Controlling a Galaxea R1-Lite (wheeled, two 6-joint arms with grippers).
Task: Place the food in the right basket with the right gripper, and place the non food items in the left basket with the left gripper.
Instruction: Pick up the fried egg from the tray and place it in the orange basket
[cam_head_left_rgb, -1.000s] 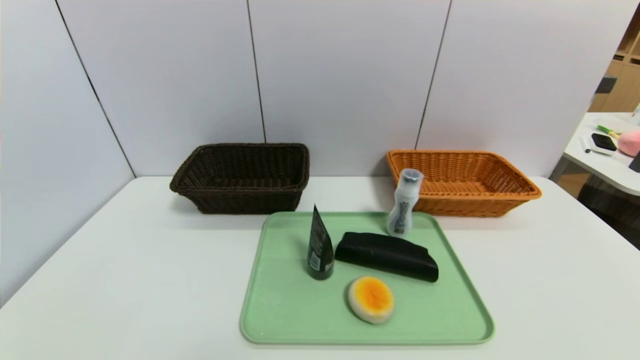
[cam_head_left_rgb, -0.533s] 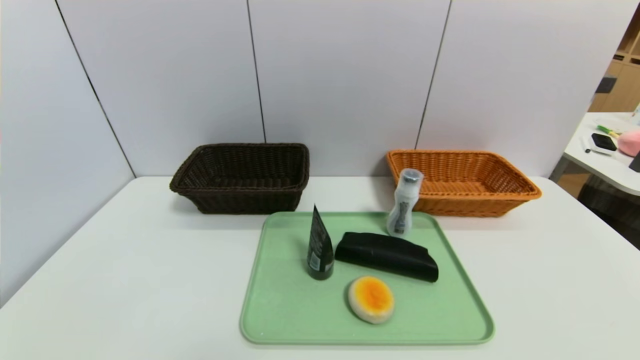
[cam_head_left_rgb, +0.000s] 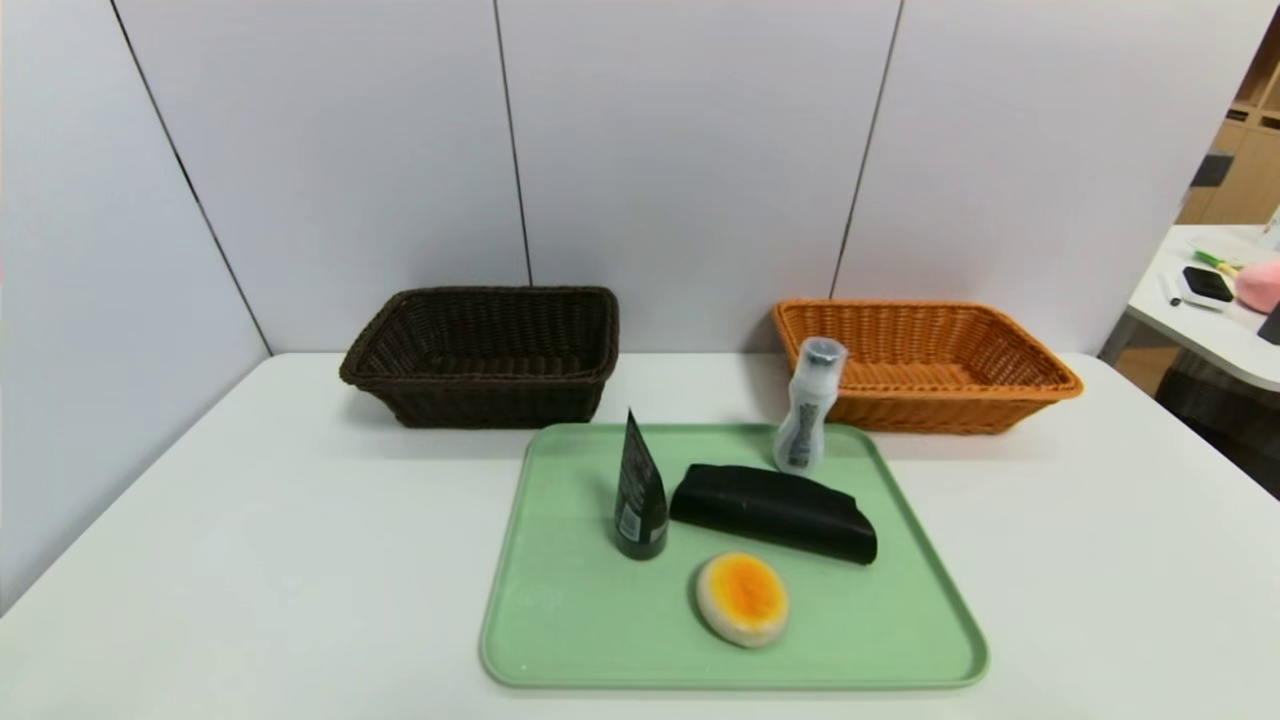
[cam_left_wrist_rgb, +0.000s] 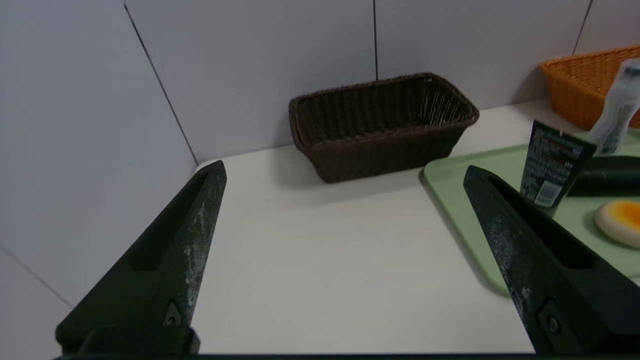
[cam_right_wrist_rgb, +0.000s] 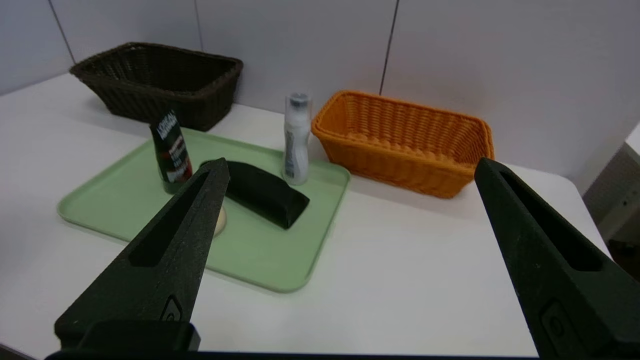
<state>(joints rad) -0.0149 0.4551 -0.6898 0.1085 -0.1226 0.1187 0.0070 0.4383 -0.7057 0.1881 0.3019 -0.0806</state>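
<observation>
Nothing shifts across the head frames; sorting looks unstarted. Left of centre: dark brown rectangular wicker basket. Lower centre, on the pale green rectangular tray: dark upright squeeze tube, round orange-centred bun, black folded pouch, translucent white bottle. Right: orange wicker basket. Left hand, right hand: both wide, holding nothing.

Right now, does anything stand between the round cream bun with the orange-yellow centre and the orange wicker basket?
Yes: the black folded pouch and, beyond it, the translucent white bottle, upright on the tray beside the orange wicker basket.
</observation>
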